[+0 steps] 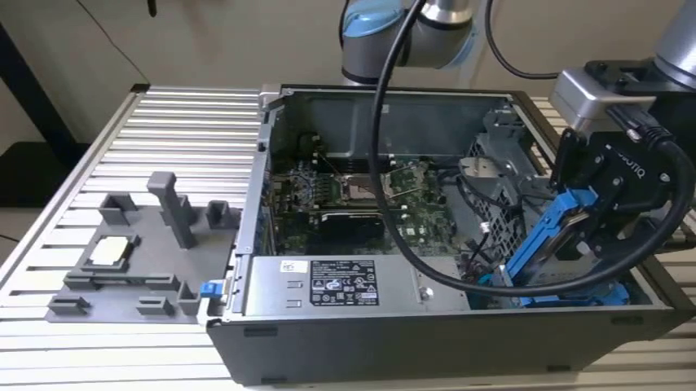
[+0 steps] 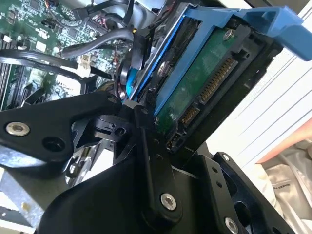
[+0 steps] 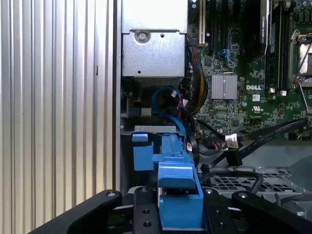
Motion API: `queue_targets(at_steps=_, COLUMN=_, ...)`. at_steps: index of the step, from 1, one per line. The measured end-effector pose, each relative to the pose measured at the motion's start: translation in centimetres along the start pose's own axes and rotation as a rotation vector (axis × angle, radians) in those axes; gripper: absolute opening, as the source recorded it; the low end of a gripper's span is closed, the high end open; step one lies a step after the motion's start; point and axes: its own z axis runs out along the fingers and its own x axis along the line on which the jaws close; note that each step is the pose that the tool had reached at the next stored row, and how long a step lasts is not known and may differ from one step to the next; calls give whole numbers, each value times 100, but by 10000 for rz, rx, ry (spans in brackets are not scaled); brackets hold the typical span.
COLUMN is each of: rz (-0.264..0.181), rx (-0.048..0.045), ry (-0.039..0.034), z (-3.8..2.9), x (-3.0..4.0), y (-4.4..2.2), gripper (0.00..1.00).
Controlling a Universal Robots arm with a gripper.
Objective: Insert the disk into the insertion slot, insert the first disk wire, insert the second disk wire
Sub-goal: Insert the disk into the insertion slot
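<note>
1. The open computer case [image 1: 326,326] holds the drive bay [image 1: 503,220] at the exterior view's right end.
2. The disk [image 1: 547,238] hangs tilted over that bay. I judge it needs squaring to the bay walls.
3. The gripper [image 3: 179,207] pinches the disk's blue frame. I'd ease in slowly, clear of the black cables [image 3: 263,136].

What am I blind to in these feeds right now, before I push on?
- Exterior view: the lower end of the disk is crossed by the black cable; whether it has entered the insertion slot cannot be told.
- First wrist view: the disk and gripper hide the slot's mouth.
- Second wrist view: which of the loose cables are the disk wires cannot be told.
</note>
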Motion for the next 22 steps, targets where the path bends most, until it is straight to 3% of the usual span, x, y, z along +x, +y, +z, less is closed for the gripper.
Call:
queue_targets(at_steps=7, rz=-11, rx=1, ry=5, z=57, x=0, y=-2, gripper=34)
queue_targets(at_steps=10, rz=-12, rx=-2, ry=1, z=58, x=0, y=-2, gripper=47)
queue_targets(at_steps=13, rz=-10, rx=-18, ry=11, z=-9, x=1, y=1, gripper=47)
queue_targets(at_steps=18, rz=-13, rx=-23, ry=18, z=-181, x=-2, y=9, gripper=47)
queue_targets(at_steps=20, rz=-19, rx=18, ry=13, z=-200, x=-3, y=20, gripper=47)
queue_targets(at_steps=22, rz=-36, rx=148, ry=-15, z=-199, x=-4, y=34, gripper=47)
